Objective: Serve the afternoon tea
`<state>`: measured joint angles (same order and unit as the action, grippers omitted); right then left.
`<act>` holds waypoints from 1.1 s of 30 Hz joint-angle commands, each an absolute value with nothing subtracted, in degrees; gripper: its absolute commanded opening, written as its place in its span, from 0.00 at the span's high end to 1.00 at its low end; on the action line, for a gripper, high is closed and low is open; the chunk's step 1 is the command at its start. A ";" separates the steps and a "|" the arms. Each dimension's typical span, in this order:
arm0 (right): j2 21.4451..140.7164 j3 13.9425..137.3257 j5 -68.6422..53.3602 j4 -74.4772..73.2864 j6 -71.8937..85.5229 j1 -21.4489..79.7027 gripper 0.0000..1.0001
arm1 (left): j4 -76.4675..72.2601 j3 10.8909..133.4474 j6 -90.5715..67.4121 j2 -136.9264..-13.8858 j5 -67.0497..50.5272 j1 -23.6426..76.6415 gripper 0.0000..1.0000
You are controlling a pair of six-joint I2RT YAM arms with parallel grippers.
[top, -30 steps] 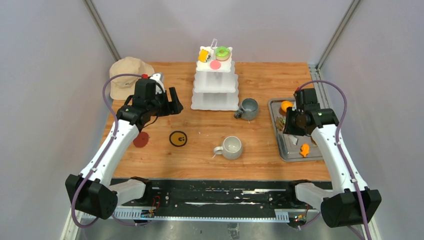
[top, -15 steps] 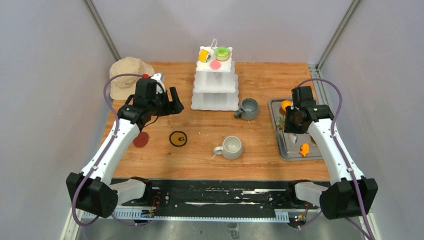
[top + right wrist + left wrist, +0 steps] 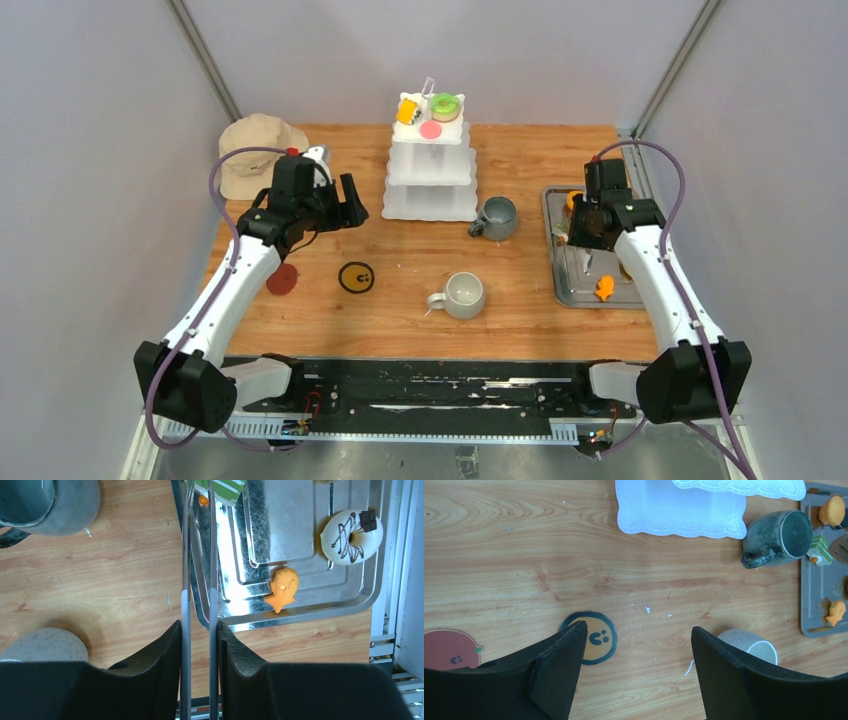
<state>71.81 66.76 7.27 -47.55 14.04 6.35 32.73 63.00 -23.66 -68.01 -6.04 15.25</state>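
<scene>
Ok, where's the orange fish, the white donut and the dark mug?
orange fish (image 3: 282,589): right wrist view, its body.
white donut (image 3: 368,543): right wrist view, iced ring.
dark mug (image 3: 774,539): left wrist view, side wall.

Pastries (image 3: 444,105) are lying atop the stand (image 3: 430,188), far centre. The far mug (image 3: 497,216) and near mug (image 3: 464,294) are standing before it, tray (image 3: 575,287) lying right, hat (image 3: 252,152) left.

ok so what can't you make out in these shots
Right wrist: the tongs and green striped pastry run off the top edge, so contact is unclear.
Top external: the right arm covers part of the steel tray.
Left wrist: top tiers of the stand are cut off.
</scene>
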 commanded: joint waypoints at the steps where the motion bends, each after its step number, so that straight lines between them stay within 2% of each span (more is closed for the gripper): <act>1: 69.25 67.00 10.95 -46.76 13.93 4.73 0.78 | 30.89 63.46 -23.57 -68.78 -6.30 15.64 0.20; 12: 66.55 63.68 2.85 -46.62 14.98 -4.27 0.61 | 30.93 64.77 -23.03 -70.21 -6.85 15.64 0.20; 21: 65.02 58.62 -9.26 -41.89 18.55 -13.72 0.60 | 31.02 64.39 -23.23 -69.72 -6.86 15.64 0.20; 33: 63.50 54.08 -17.82 -38.11 21.39 -18.90 0.60 | 31.42 64.58 -23.29 -69.35 -6.69 15.64 0.20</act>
